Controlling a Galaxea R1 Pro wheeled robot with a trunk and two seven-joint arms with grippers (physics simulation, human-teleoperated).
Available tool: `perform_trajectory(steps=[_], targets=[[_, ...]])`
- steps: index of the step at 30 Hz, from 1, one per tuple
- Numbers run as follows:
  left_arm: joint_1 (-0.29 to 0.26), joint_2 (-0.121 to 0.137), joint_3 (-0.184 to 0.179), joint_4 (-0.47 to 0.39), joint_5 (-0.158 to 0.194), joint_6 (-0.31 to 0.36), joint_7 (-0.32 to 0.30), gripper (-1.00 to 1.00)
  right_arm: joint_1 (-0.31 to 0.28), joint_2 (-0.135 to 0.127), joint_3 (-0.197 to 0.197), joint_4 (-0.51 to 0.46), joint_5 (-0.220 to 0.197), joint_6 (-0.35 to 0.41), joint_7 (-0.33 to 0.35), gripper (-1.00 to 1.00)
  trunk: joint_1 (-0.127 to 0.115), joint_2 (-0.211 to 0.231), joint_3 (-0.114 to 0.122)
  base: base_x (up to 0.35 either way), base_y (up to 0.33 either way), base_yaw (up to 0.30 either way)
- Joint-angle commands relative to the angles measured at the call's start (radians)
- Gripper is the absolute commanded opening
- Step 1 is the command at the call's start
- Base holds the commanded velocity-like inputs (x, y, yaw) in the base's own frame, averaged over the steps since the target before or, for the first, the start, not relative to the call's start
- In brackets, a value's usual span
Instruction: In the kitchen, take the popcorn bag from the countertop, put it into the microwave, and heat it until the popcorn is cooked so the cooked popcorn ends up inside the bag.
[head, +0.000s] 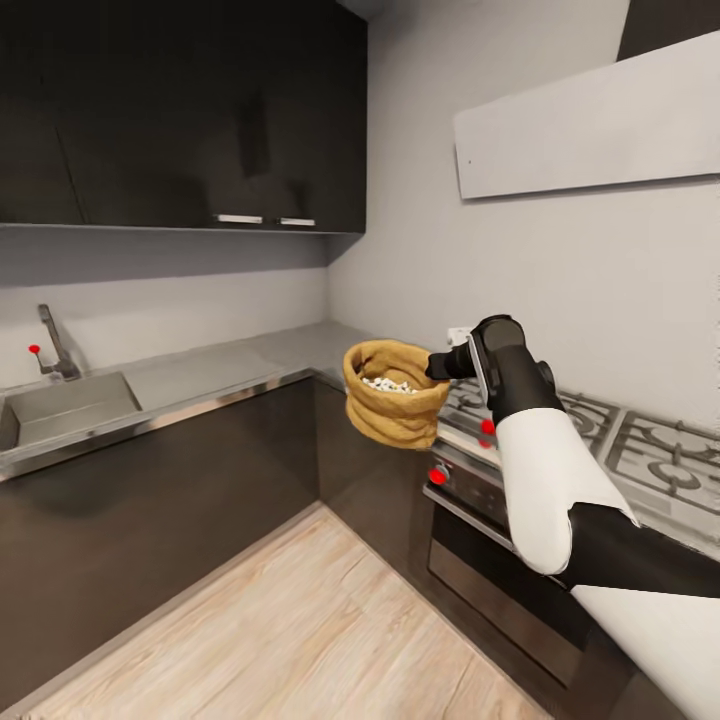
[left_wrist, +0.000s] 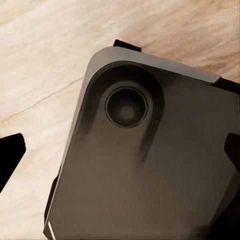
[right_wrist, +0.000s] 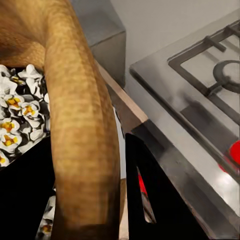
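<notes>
the squat mustard-tan paper popcorn bag (head: 396, 393) hangs in the air, clear of the long grey metallic tabletop (head: 225, 366) that runs above the dark brown cabinet fronts. it sits in front of the counter's corner, just left of the steel gas hob (head: 620, 450) and above the light wood floor (head: 300, 620). the right gripper (head: 438, 366), at the end of the black and white right arm (head: 545, 450), has its jaws clenched on the bag's thick rolled rim at its right side; in the right wrist view the rim (right_wrist: 80, 130) passes between the dark fingers (right_wrist: 150, 200). small whitish popcorn (head: 388, 385) lies inside the sack, puffed white with yellow centres in the right wrist view (right_wrist: 20, 120).

a steel sink (head: 65, 408) with a tap (head: 55, 345) sits at the far left. red knobs (head: 438, 476) mark the front of the black oven (head: 500, 570) below the hob. the left wrist view looks down on a dark rounded part of the robot's base (left_wrist: 145, 165) over the wood floor; whether the left jaws are released or clenched cannot be told.
</notes>
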Motion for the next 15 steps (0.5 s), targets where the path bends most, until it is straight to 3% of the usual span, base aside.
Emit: perform_trajectory(steps=[1, 11, 15], targets=[[0.000, 0.000, -0.001, -0.001, 0.003, -0.002, 0.001, 1.00, -0.001, 0.002, -0.005, 0.000, 0.010, 0.002, 0.010, -1.00, -0.001, -0.001, -0.001, -0.347, 0.113, 0.000], [0.000, 0.000, -0.001, -0.001, 0.003, -0.002, 0.001, 1.00, -0.001, 0.002, -0.005, 0.011, 0.009, 0.002, 0.012, -1.00, -0.001, -0.001, -0.001, -0.347, 0.113, 0.000], [0.000, 0.000, -0.001, -0.001, 0.003, -0.002, 0.001, 1.00, -0.001, 0.000, -0.006, 0.068, 0.010, 0.002, 0.005, -1.00, -0.001, -0.001, -0.001, -0.348, 0.113, -0.059]])
